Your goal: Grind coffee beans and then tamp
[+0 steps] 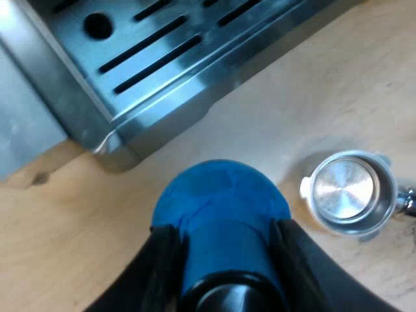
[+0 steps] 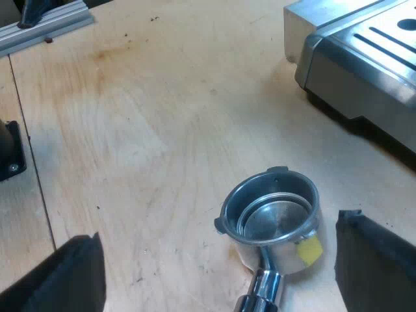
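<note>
My left gripper (image 1: 224, 260) is shut on the blue tamper (image 1: 221, 208), which hangs above the wooden table close to the espresso machine's (image 1: 162, 65) drip tray. Beside the tamper, the metal holder (image 1: 351, 192) lies on the table with its basket facing up and bare shiny metal inside. My right gripper (image 2: 221, 273) is open, its black fingers (image 2: 65, 276) spread wide on either side of the holder (image 2: 273, 221). The holder's handle runs back toward the right wrist. A corner of the machine (image 2: 357, 58) lies beyond the holder.
An aluminium rail (image 2: 45, 26) runs along the far edge of the wooden table (image 2: 162, 130). A black block (image 2: 10, 149) sits at a seam in the tabletop. Bare wood lies between the holder and the rail.
</note>
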You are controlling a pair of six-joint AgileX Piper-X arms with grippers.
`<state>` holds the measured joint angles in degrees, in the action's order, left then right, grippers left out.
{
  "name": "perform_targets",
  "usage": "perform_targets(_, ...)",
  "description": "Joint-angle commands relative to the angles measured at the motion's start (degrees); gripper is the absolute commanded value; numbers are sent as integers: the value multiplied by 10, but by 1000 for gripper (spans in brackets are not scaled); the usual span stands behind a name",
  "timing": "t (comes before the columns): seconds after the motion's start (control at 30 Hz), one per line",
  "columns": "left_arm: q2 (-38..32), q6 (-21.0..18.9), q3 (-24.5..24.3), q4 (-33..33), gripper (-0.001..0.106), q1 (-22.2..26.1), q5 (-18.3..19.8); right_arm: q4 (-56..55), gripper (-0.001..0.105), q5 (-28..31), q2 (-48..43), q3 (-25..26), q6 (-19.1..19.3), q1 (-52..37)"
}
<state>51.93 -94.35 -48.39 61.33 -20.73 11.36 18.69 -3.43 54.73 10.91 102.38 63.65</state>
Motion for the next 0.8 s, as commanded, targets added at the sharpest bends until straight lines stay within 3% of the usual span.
perform_targets(0.03,-3,-3,-6,6,0,13,-4,14,72,-8,-5,1,3,0)
perform_targets(0.37,-3,0,48,-9,0,36,-20,44,72,-8,-5,1,3,0)
perform_targets(0.8,7,-2,168,-132,0,36,-20,44,72,-8,-5,1,3,0)
